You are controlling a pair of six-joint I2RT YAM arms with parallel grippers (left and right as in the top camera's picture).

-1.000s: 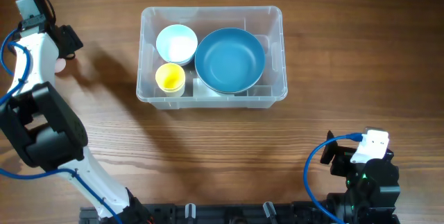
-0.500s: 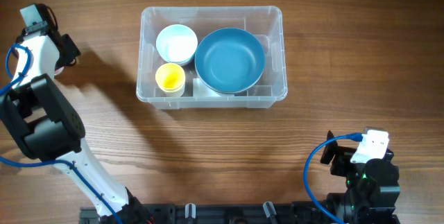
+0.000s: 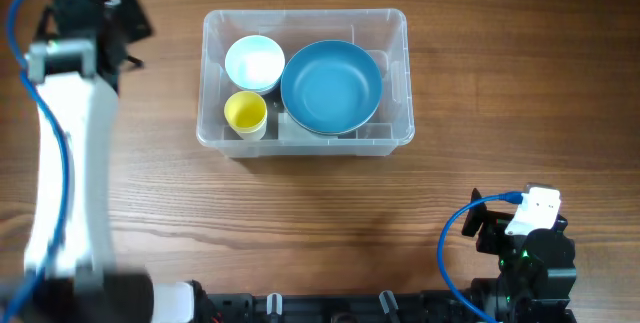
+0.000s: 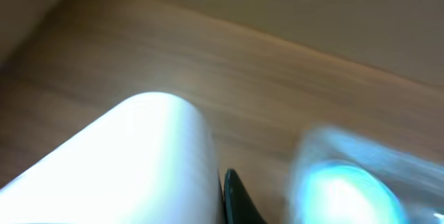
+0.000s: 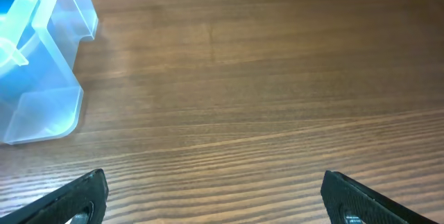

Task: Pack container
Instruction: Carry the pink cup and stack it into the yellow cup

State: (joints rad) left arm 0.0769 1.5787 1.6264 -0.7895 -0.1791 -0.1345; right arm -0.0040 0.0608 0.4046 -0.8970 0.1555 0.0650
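Observation:
The container, a clear plastic bin, stands at the table's middle back. It holds a blue bowl, a white bowl and a yellow cup. My left gripper is raised at the far left of the table, left of the bin, and blurred. It is shut, and a white rounded thing, apparently a cup, is pressed against its one visible black finger. The bin shows as a blur to its right. My right gripper is open over bare wood, with the bin's corner to its left.
The right arm rests at the front right corner with its blue cable. The left arm's white link stretches along the table's left side. Wooden tabletop lies between the bin and the front edge.
The left gripper has shut and swung up and toward the back, from beside a pale object at the left edge to level with the bin's top. The right arm stayed still.

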